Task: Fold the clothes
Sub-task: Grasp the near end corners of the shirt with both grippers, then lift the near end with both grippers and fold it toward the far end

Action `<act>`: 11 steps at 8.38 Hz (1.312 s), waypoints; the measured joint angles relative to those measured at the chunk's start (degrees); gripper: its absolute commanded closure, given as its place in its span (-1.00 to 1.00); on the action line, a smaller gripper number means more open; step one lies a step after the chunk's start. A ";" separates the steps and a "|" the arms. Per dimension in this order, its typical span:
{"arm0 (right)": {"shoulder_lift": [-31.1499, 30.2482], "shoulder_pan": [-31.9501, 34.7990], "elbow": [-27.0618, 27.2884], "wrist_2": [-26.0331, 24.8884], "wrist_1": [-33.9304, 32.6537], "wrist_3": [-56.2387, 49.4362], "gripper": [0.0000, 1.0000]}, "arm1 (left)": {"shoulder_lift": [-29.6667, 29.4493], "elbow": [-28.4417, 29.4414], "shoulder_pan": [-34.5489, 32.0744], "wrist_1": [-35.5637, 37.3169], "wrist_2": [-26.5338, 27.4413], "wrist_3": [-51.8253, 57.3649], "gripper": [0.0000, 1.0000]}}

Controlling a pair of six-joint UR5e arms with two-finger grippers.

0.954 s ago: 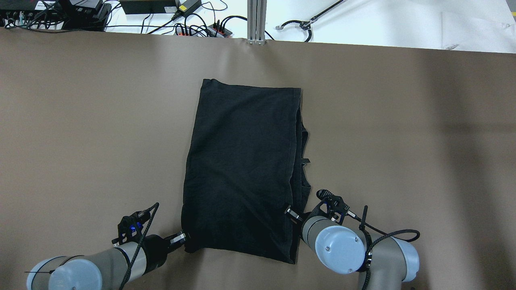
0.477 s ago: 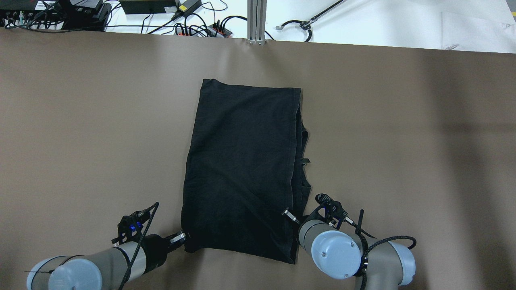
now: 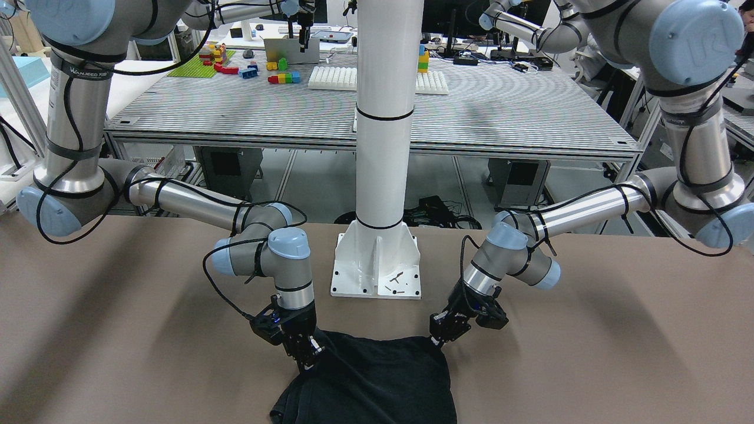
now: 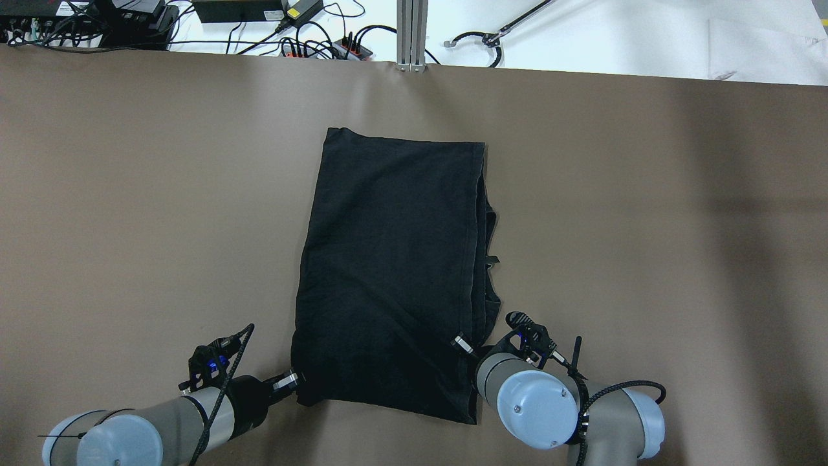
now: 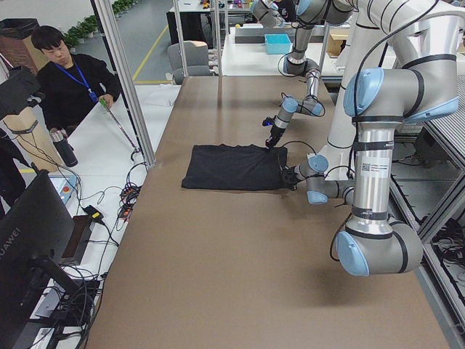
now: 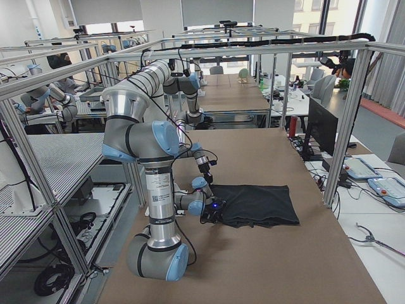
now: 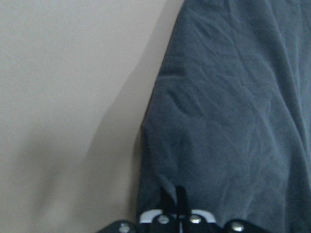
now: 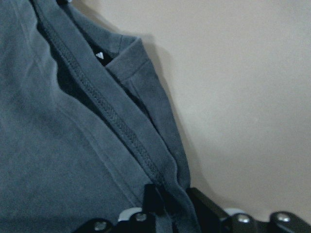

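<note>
Left gripper [image 4: 294,380]: it comes in low from 7 o'clock in the overhead view and meets the garment's near left corner.
Left fingers [image 7: 166,201]: drawn narrow, with a pinch of dark fabric between them; the cloth fans out ahead of them toward 12 o'clock in the wrist view.
Garment [image 4: 388,272]: black and matte, it lies flat in a long rectangle at the middle of the brown table [image 4: 129,194], running from 12 to 6 o'clock (the top layer stops short of the right side, so lower layers show there).
Hem [image 8: 104,109]: a stitched band runs down the garment's right side from 12 toward 5 o'clock and passes into the right gripper.
Loop tag [image 4: 491,259]: a tiny loop sticks out at 3 o'clock from the garment's right edge.
Logo [image 8: 99,55]: a small white mark sits in the dark gap between layers, at 11 o'clock in the right wrist view.
Right gripper [image 4: 460,341]: it sits at 5 o'clock on the garment, over the hemmed edge, a little up from the near right corner.
Right fingers [image 8: 154,200]: narrow, closing onto the hem, which disappears between them.
</note>
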 measured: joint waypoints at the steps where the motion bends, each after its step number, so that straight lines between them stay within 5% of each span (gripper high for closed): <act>1: -0.02 -0.01 0.16 0.02 -0.01 0.07 1.00 | 0.00 -0.22 -0.21 0.00 -0.06 0.03 1.00; 7: -2.23 0.04 6.74 0.60 -0.57 -1.38 1.00 | 0.49 -6.81 -1.71 0.00 -3.56 0.93 1.00; 11: -12.05 -5.19 23.95 0.78 -2.50 -3.15 1.00 | 2.78 -22.12 -2.37 5.99 -11.60 1.05 1.00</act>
